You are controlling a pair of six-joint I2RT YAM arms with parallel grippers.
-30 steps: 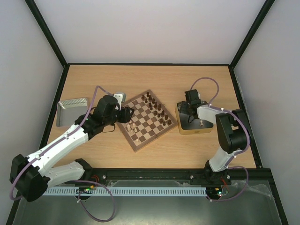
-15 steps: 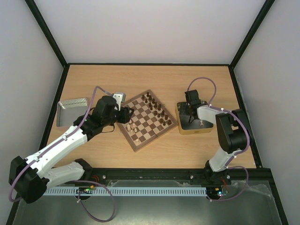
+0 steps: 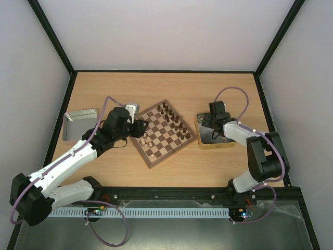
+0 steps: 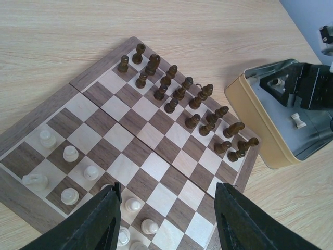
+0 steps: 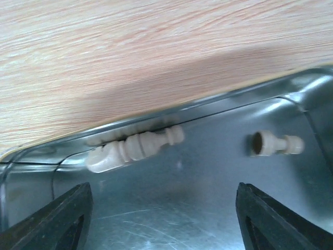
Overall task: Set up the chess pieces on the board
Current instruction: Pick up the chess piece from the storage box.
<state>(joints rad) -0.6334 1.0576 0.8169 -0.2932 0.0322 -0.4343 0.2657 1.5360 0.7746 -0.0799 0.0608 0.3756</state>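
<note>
The board [image 3: 166, 146] lies turned diagonally at mid-table. Dark brown chessmen [image 3: 174, 121] fill its far right side. Several cream chess pieces [image 3: 147, 141] stand along its near left side, also seen in the left wrist view [image 4: 71, 153]. My left gripper [image 3: 141, 127] hovers over the board's left corner, open and empty [image 4: 166, 185]. My right gripper [image 3: 212, 127] reaches down into the yellow-rimmed tin [image 3: 214, 145], open [image 5: 163, 186] with nothing between its fingers. Just beyond it, a cream piece [image 5: 132, 149] lies on its side against the tin wall. A smaller cream piece [image 5: 273, 144] lies to the right.
A silver tin lid [image 3: 79, 124] rests at the left edge of the table. A small grey camera is mounted on my left gripper. Black frame posts and pale walls enclose the table. The tin [image 4: 260, 140] stands close to the board's right corner.
The right gripper has opened wider inside the tin, and its arm has swung a little to the right. The left arm has hardly moved.
</note>
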